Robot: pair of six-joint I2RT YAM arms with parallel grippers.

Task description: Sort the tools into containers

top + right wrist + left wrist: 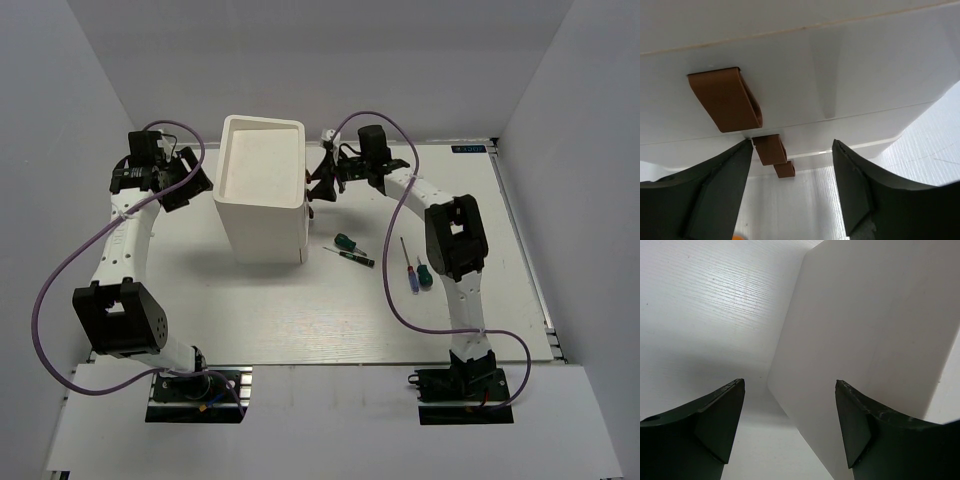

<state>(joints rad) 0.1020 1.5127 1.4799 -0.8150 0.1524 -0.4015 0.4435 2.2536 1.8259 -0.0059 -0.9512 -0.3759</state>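
Here, the right gripper (pixel 791 146) has its jaws spread wide with nothing between them. It faces the stacked white drawers (pixel 850 65), each of which has a brown tab handle (pixel 727 100). The left gripper (pixel 790 385) is likewise spread and empty, its jaws framing an upright corner of the white cabinet (pixel 865 340). Seen from above, the cabinet stands on the white table (pixel 300 320) with one gripper close on each side. To its right, four screwdrivers lie on the table. A green-handled screwdriver (pixel 345 241) is just beside a thin dark screwdriver (pixel 352 257). Further right, a blue-handled screwdriver (pixel 411 279) lies beside a second green screwdriver (pixel 424 272).
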